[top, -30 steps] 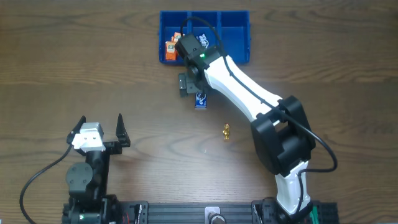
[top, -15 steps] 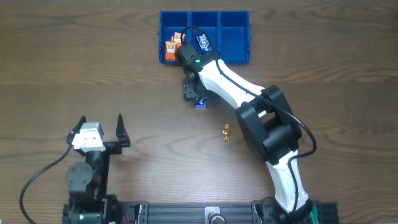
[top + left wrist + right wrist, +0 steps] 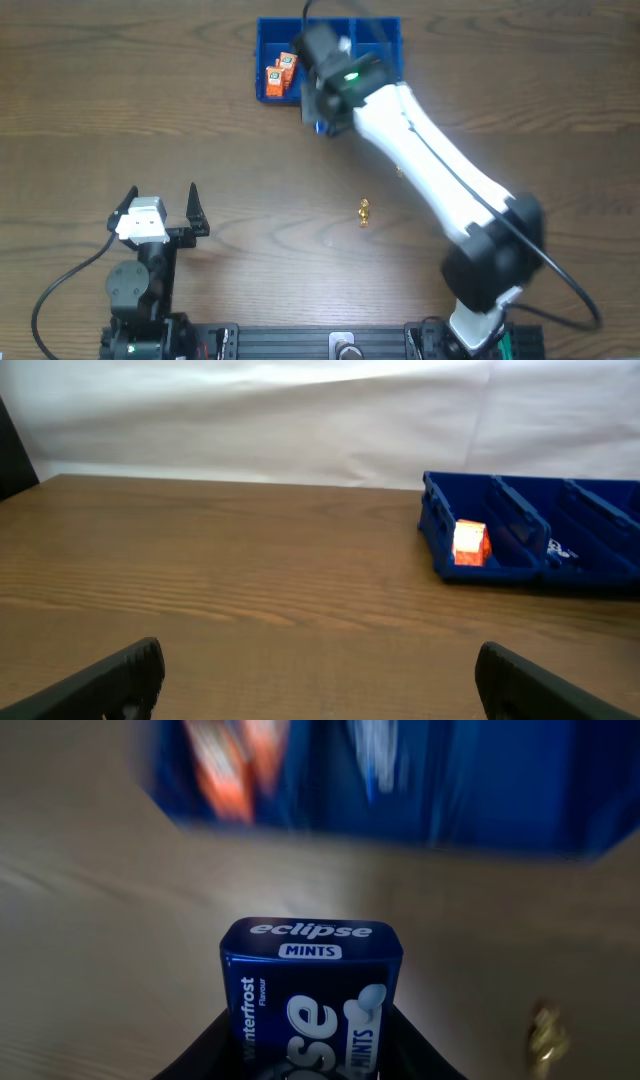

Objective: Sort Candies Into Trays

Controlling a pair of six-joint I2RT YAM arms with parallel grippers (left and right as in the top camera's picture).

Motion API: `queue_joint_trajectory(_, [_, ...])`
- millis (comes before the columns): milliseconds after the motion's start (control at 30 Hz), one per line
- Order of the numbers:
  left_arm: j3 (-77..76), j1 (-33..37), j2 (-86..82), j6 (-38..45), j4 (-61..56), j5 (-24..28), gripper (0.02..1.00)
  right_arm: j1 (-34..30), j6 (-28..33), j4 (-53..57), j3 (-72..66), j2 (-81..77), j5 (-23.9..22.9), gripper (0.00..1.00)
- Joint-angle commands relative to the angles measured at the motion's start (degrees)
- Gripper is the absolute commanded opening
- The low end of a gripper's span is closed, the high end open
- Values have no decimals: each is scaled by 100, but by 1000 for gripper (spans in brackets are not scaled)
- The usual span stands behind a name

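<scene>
My right gripper (image 3: 310, 1055) is shut on a dark blue mint tin (image 3: 312, 982), held flat above the table just short of the blue three-compartment tray (image 3: 420, 810). From above, that gripper (image 3: 322, 112) hangs at the tray's (image 3: 262, 40) near edge, with a bit of the tin (image 3: 319, 126) showing under it. Two orange candy boxes (image 3: 279, 70) lie in the tray's left compartment, and one of them (image 3: 470, 543) shows in the left wrist view. My left gripper (image 3: 160, 208) stands open at the near left, holding nothing.
A small gold-wrapped candy (image 3: 365, 212) lies on the wooden table in front of the tray, also seen as the gold candy (image 3: 548, 1030) in the right wrist view. The right arm's white links cross the table's right half.
The right gripper has lifted the mint tin off the table and carried it toward the tray. The left arm has not moved.
</scene>
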State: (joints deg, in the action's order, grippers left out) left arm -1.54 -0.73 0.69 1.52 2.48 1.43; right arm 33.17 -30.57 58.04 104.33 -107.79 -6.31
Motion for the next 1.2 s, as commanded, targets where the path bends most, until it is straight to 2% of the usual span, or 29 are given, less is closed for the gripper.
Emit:
queue_joint_trajectory(33, [127, 33, -20, 22, 199, -35, 998, -433, 804, 219, 1849, -505, -638, 207])
queue_joint_trajectory(100, [127, 33, -20, 22, 199, -33, 998, -684, 946, -87, 2323, -1047, -654, 202])
queue_joint_trajectory(300, [127, 33, -20, 22, 199, -33, 998, -898, 1027, -1209, 2337, -2177, -599, 202])
queue_joint_trajectory(600, [127, 35, -20, 22, 199, -35, 998, -890, 1073, -1292, 2334, -2730, -413, 220])
queue_joint_trajectory(667, [127, 33, -20, 22, 199, -33, 998, -863, 1073, -1290, 2334, -2767, -409, 253])
queue_joint_trajectory(733, [127, 33, -20, 22, 199, -35, 998, -837, 1075, -1296, 2334, -2771, -409, 382])
queue_joint_trajectory(800, [127, 33, -20, 22, 199, -33, 996, -815, 1121, -1300, 2337, -2767, -411, 634])
queue_joint_trajectory(867, [127, 33, -20, 22, 199, -33, 998, -798, 1117, -1296, 2337, -2765, -393, 818])
queue_joint_trajectory(933, [127, 33, -20, 22, 199, -33, 996, -732, 1119, -1283, 2337, -2590, -396, 875])
queue_joint_trajectory(1000, [127, 33, -20, 22, 199, -35, 998, -715, 1117, -1156, 2337, -2199, -396, 888])
queue_joint_trajectory(1100, [127, 33, -20, 22, 199, -33, 998, -708, 1241, -511, 2262, -1193, -448, 923])
queue_joint_trajectory(1200, [127, 33, -20, 22, 199, -35, 998, -608, 1259, 76, 1379, 2, -520, 928])
